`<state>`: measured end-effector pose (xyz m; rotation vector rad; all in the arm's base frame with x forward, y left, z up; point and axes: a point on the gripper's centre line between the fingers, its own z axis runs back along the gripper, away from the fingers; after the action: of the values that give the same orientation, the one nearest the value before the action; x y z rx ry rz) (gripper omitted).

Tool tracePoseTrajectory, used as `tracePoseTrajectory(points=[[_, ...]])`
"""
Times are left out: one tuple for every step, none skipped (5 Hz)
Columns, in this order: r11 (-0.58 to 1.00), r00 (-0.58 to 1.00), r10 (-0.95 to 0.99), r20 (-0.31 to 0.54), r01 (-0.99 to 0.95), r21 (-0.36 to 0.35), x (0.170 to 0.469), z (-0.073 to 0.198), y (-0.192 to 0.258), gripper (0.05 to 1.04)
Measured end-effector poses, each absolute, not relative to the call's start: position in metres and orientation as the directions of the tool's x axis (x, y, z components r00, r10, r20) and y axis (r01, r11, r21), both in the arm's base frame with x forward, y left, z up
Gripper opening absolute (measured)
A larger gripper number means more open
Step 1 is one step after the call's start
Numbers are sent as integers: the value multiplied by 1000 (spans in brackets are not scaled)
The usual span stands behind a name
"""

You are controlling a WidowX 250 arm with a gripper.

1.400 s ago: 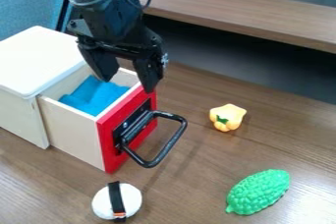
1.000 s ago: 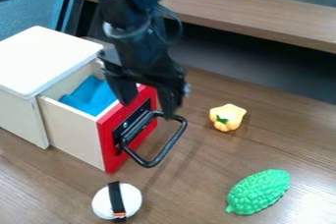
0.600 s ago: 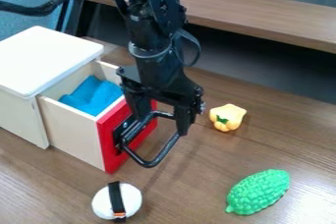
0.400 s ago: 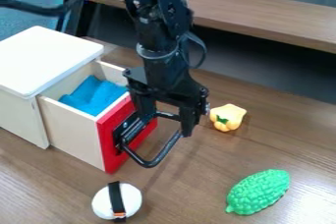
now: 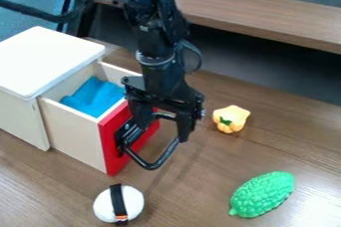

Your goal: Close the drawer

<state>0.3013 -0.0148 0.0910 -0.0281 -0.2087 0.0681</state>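
My black gripper (image 5: 162, 134) hangs at the drawer's front, open, its two fingers apart over the black loop handle (image 5: 154, 164). The drawer (image 5: 72, 130) stands pulled out of the white-topped wooden box (image 5: 47, 61), and a blue cloth (image 5: 95, 97) lies inside it. One finger overlaps the drawer's red front (image 5: 114, 164) in the view; whether it touches is unclear. The other finger is on the right, by the handle's outer bar.
A yellow pepper-like toy (image 5: 231, 118) lies right of the gripper. Nearer the front are a white toy with a black band (image 5: 118, 204) and a bumpy green toy (image 5: 262, 194). A wooden ledge (image 5: 266, 17) runs across the back.
From above the drawer, my gripper has moved right and down to the handle, then shifted slightly back left. The drawer has not visibly moved.
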Motion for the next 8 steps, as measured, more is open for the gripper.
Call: tracePoseTrajectory(points=[[997,981,82,178,-83,-5,303,85,-9,999],[987,984,104,146,-120,106,304,80,-1,999],[958,986,115,118,-141,251,301,74,5,999],[934,984,127,123,-160,320,300,77,17,999],[930,983,141,121,-173,325,299,77,26,999],[929,979,162,121,-193,317,299,80,38,999],[926,971,199,132,-230,300,296,84,53,999],[923,965,229,125,-256,288,293,83,70,999]])
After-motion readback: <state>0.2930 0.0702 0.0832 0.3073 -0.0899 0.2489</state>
